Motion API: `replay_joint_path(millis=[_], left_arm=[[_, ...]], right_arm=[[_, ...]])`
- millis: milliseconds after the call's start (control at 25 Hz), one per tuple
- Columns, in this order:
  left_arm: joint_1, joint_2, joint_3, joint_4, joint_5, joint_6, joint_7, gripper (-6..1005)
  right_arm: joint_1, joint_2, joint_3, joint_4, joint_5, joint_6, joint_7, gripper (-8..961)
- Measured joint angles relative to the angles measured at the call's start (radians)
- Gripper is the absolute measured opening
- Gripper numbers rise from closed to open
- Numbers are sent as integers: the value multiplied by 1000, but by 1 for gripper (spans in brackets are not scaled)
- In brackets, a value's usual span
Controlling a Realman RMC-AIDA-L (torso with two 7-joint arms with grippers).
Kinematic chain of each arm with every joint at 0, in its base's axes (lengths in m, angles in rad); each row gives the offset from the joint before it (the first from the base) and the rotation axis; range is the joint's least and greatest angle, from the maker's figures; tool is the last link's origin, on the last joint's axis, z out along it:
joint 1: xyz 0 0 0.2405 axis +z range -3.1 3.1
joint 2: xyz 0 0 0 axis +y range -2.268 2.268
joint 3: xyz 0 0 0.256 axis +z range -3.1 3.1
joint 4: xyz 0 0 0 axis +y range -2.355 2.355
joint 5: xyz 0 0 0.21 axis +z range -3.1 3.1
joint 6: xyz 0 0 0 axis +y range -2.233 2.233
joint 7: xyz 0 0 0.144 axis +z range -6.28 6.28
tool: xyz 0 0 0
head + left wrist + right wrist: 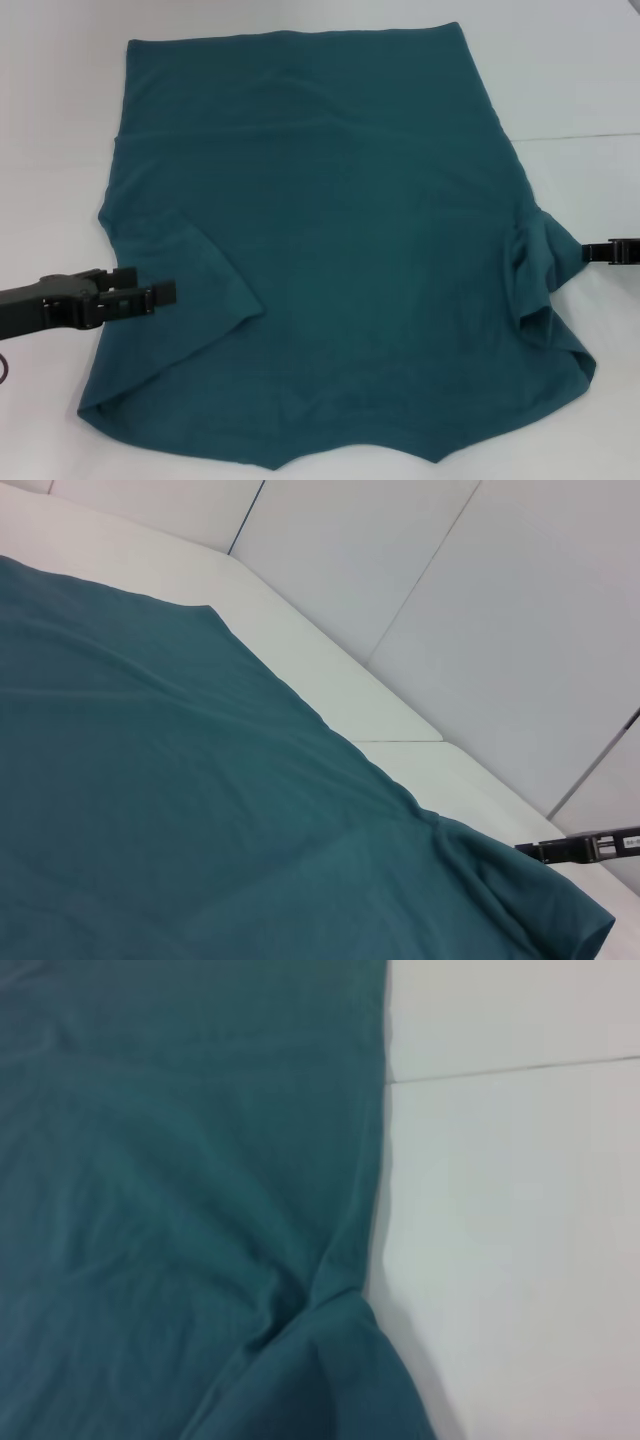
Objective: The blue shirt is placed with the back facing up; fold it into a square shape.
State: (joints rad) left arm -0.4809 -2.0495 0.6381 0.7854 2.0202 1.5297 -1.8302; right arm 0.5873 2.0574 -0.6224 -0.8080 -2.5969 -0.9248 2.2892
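Both pincers, left pincer [165, 292] and right pincer [590, 252], are flanking the blue shirt [340, 250] mid-frame; I cannot tell their state; ideally they are pinching sleeve edges evenly.

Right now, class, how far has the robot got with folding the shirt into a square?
Early stage. Done: the blue shirt lies spread flat, plain side up, left sleeve folded in. In hand: the left gripper is over the left sleeve; the right gripper is at the bunched right sleeve. Left: the right sleeve's fold and the body folds; no square yet.

The blue shirt [340, 250] lies spread, left gripper [165, 293] over one sleeve, right gripper [590, 252] beside the other.
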Motion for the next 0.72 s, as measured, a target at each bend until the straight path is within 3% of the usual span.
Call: replay_joint_path(millis=[720], left_arm=[[6,-3,0,0,0,4,0,933]], right_arm=[[34,10,-20,80,12,101,-43,487]])
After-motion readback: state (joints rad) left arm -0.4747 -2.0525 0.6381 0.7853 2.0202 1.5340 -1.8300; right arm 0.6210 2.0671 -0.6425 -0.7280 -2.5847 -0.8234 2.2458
